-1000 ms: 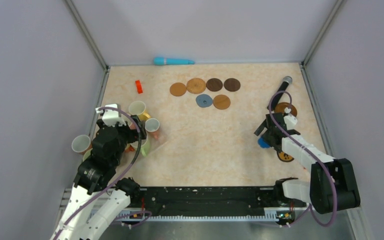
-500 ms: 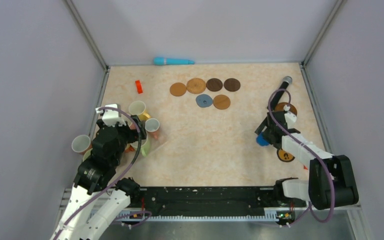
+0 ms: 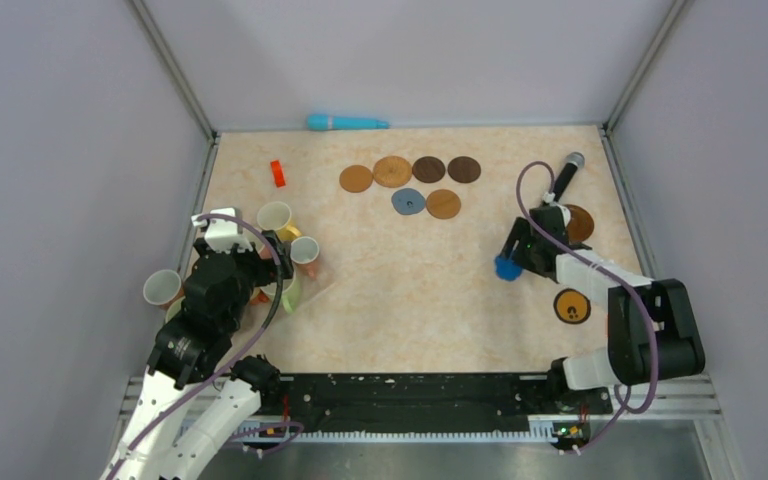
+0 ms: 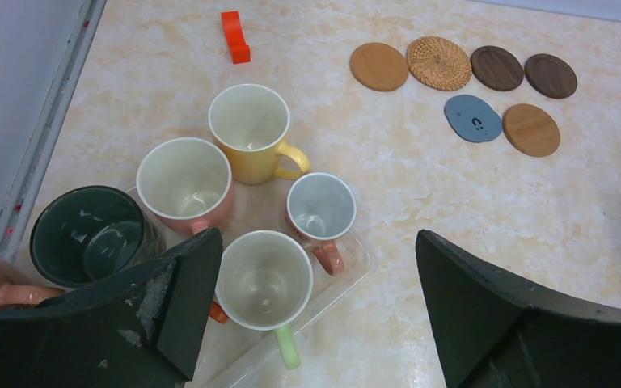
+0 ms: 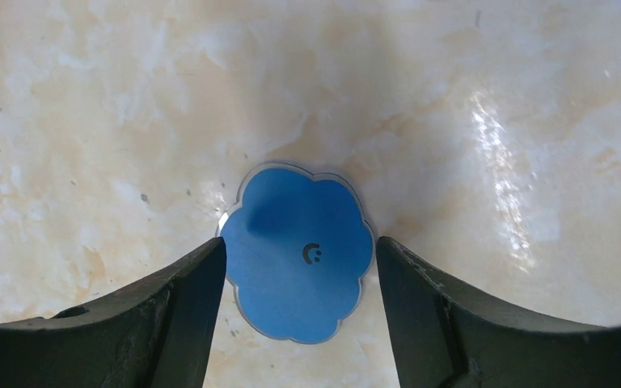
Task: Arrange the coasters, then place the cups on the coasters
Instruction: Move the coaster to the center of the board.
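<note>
The right gripper [image 5: 299, 249] had narrowed from wide open until its fingers pressed the edges of the blue scalloped coaster [image 5: 291, 214], and it had moved with the coaster inward across the desk [image 3: 410, 300], away from the black-rimmed coaster [image 3: 571, 306]. That suggests the coaster was gripped and on its way to the six coasters [image 3: 410, 170] grouped at the far centre. The left gripper [image 4: 317, 242] hung wide open and empty above the cups [image 4: 251, 129], clustered at the left, none yet on a coaster.
</note>
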Tool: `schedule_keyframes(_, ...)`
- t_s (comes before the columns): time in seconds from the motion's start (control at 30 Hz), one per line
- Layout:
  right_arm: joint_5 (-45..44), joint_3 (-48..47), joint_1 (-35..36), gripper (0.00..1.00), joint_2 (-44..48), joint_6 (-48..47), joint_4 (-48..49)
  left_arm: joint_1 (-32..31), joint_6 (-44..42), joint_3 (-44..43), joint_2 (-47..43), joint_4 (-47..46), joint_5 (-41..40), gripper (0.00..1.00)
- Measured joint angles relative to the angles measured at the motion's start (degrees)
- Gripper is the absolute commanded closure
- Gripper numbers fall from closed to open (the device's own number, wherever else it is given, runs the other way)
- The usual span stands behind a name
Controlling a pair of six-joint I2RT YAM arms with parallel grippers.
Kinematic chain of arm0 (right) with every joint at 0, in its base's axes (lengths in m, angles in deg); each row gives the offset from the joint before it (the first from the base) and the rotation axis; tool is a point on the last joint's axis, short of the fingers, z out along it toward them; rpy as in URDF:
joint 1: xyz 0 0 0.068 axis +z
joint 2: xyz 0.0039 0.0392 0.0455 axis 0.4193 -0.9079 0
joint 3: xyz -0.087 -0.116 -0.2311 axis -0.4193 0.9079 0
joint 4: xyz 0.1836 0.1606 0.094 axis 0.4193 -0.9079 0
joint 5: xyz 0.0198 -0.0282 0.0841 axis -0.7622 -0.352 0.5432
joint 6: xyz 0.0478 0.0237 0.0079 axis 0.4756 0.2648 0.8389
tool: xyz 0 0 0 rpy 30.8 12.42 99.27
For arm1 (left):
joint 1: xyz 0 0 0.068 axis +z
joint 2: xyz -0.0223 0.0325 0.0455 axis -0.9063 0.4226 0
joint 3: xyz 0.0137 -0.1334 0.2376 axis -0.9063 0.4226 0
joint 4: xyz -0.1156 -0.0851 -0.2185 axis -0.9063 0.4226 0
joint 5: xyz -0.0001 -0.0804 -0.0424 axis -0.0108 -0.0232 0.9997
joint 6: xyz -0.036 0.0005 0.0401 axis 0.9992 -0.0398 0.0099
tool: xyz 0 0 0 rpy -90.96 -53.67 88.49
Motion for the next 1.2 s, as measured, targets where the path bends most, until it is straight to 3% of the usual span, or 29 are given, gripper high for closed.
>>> schedule_keyframes(0.4,0.1,-7.7,9.2,0.35,-9.7,-3.5,3.7,0.0,0.0,0.0,0.0,0.0,0.0,0.06)
schedule_keyframes(0.63,-3.0,-11.0,15.8,0.23,-12.3,-3.0,1.9,0.0,0.0,0.0,0.0,0.0,0.0,0.06)
schedule_keyframes(0.9,-3.9,-11.5,16.7,0.22,-11.3,-3.6,-3.1,0.0,0.0,0.0,0.0,0.0,0.3,0.06)
schedule_keyframes(1.2,-3.8,-10.1,17.9,0.29,-9.1,-5.0,-7.3,0.0,0.0,0.0,0.0,0.0,0.4,0.06)
